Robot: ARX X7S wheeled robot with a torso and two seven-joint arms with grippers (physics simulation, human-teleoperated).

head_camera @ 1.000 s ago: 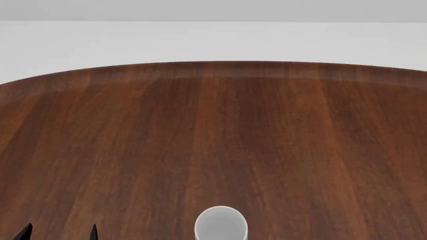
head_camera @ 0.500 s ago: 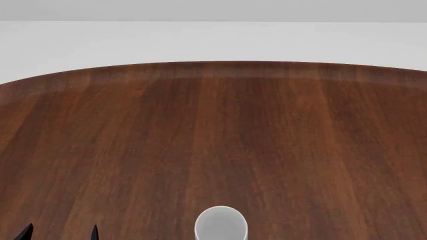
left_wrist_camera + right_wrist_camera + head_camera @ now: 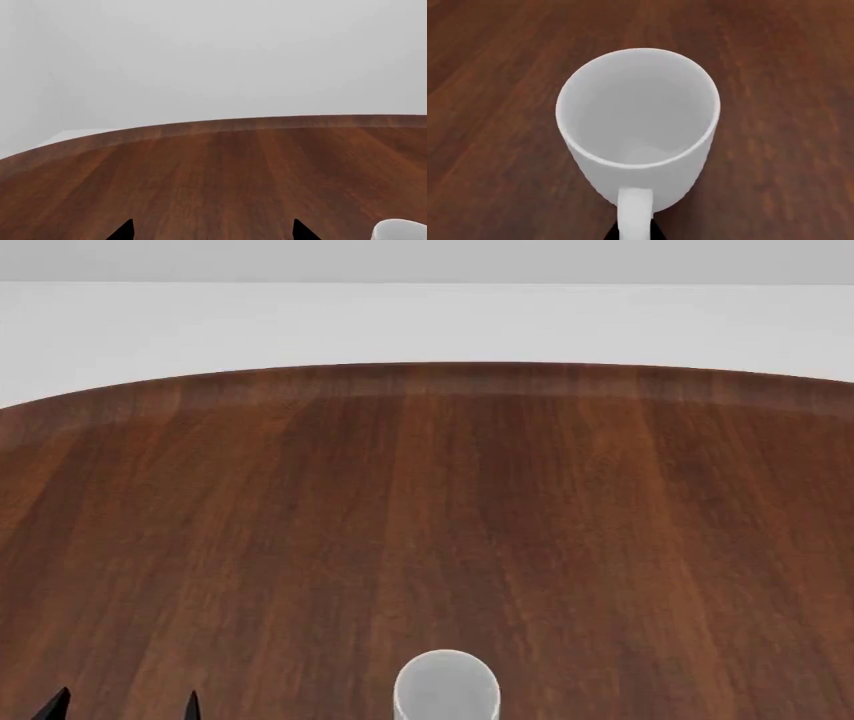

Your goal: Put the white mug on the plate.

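The white mug [image 3: 447, 685] stands upright at the near edge of the dark wooden table [image 3: 427, 500]. In the right wrist view the mug [image 3: 637, 115] is seen from above, its greyish inside empty and its handle [image 3: 635, 210] pointing toward the camera. My right gripper [image 3: 635, 234] shows only as dark fingertips pressed against both sides of the handle, shut on it. My left gripper [image 3: 123, 708] is open and empty to the left of the mug, and also shows in its own wrist view [image 3: 213, 232]. The mug's rim [image 3: 400, 230] shows there too. The plate is out of view.
The round table's far edge [image 3: 427, 370] curves against a plain white floor or wall. Nothing else shows on the wood in these views.
The mug has shifted very slightly to the right in the head view. The left gripper's fingertips have barely moved.
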